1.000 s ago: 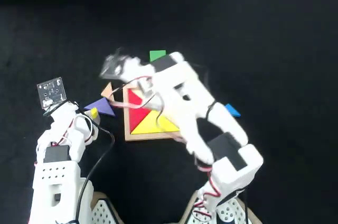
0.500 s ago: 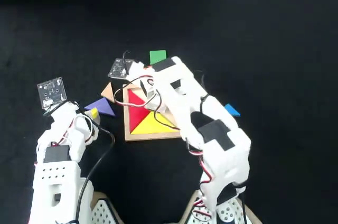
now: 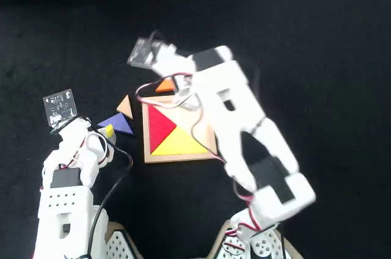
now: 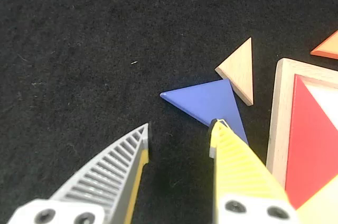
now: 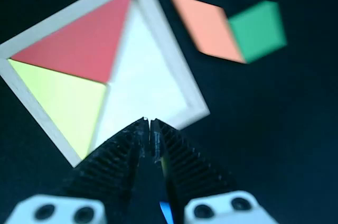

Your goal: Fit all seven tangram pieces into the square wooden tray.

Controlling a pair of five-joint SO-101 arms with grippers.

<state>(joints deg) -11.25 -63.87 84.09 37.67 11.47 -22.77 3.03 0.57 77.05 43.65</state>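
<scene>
left hand [image 4: 179,126]: fingers apart, right at the blue triangle [image 4: 206,102], left of the tray
tray [image 3: 146,134]: red triangle [image 3: 160,126] and yellow triangle [image 3: 178,144] in, five to go
right hand [image 5: 150,124]: pinched together, empty, over the tray's edge
next: prob blue, so lower and close

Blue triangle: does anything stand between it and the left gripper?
Nothing visible does. The left gripper is open right at the blue triangle, overlapping its corner. The wooden triangle lies beside it, off the line.
</scene>
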